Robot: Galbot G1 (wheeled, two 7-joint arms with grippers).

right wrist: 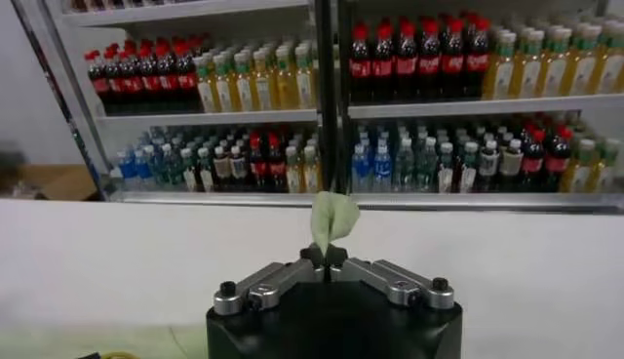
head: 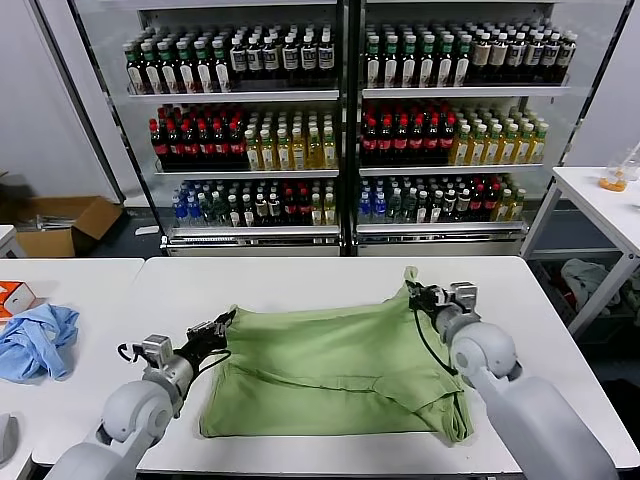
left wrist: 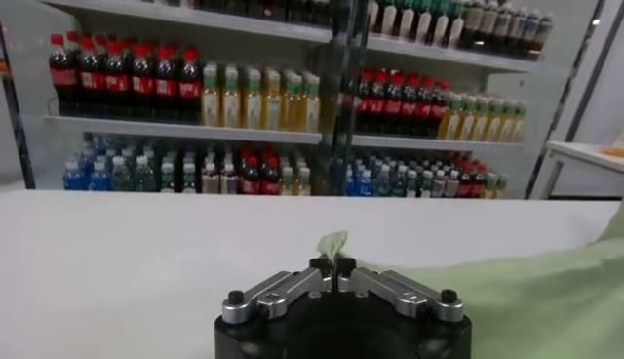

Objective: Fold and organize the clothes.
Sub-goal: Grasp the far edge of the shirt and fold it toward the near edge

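Now, left fingers: the left gripper (left wrist: 334,263) is pinched shut on a small tuft of the shirt (head: 335,370), at the garment's far left corner.
Right fingers: the right gripper (right wrist: 326,261) is likewise clamped on a tuft that stands up between its tips, at the shirt's far right corner.
Shirt: light green, spread across the middle of the white worktop (head: 300,280); its near hem lies close to the front edge, and some fabric is bunched at the near right corner.
Step in hand: most likely a fold begun from the two far corners held as a pair.
Doing it well: lift both corners together and level, keep the edge between them taut — not stretched — and carry it evenly toward the near hem so the fold lands square; smooth the bunched corner afterwards.
Left arm pose: reaches forward low over the worktop, wrist about level, gripper pointing toward the shelves.
Right arm pose: reaches farther forward along the shirt's right side — wrist level, facing the drinks shelves (head: 340,120).
Aside: a blue cloth (head: 35,340) lies on the neighbouring table, well apart.
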